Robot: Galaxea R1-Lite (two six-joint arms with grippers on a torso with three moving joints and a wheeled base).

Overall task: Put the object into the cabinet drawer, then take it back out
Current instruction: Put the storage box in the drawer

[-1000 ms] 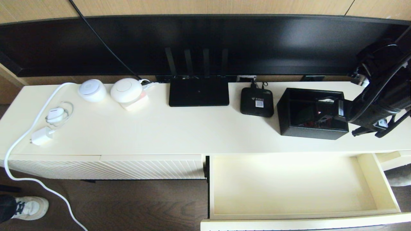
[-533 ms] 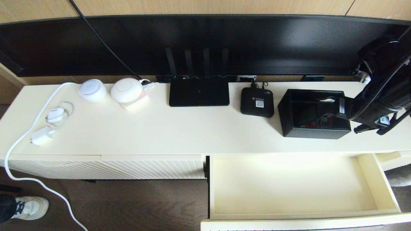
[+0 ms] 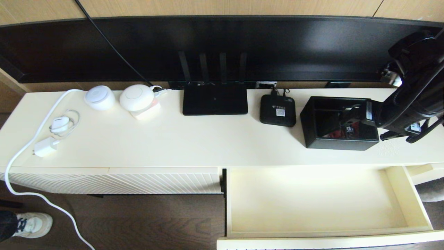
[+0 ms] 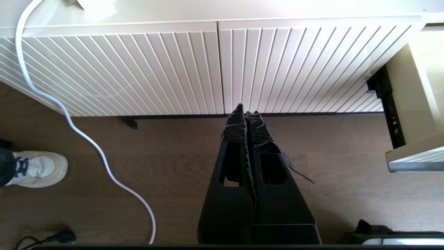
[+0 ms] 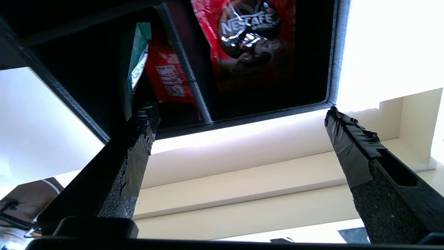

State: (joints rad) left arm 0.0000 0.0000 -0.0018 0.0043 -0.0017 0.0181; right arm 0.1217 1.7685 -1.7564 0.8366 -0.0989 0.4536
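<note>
The object, a black open-top organizer box [image 3: 333, 142], stands on the right part of the cream cabinet top [image 3: 208, 139]. Red sachets [image 5: 249, 38] lie in its compartments. My right gripper [image 3: 366, 116] hovers at the box's right end, open, with its fingers wide apart and nothing held between them. In the right wrist view the gripper [image 5: 240, 109] faces the box rim [image 5: 270, 114]. One finger [image 5: 138, 139] overlaps the box's inside. The cabinet drawer [image 3: 412, 201] is pulled out below, with nothing in it. My left gripper [image 4: 247, 111] hangs shut over the floor before the closed ribbed panel.
A router [image 3: 215, 99] and a small set-top box [image 3: 277, 110] sit left of the object. Two white round devices [image 3: 136, 97], a charger and a white cable [image 3: 45, 147] lie at the far left. A dark TV screen [image 3: 222, 45] runs behind. A shoe [image 3: 33, 224] is on the floor.
My right arm has hardly moved. The box shifted slightly at first and now rests still on the cabinet top.
</note>
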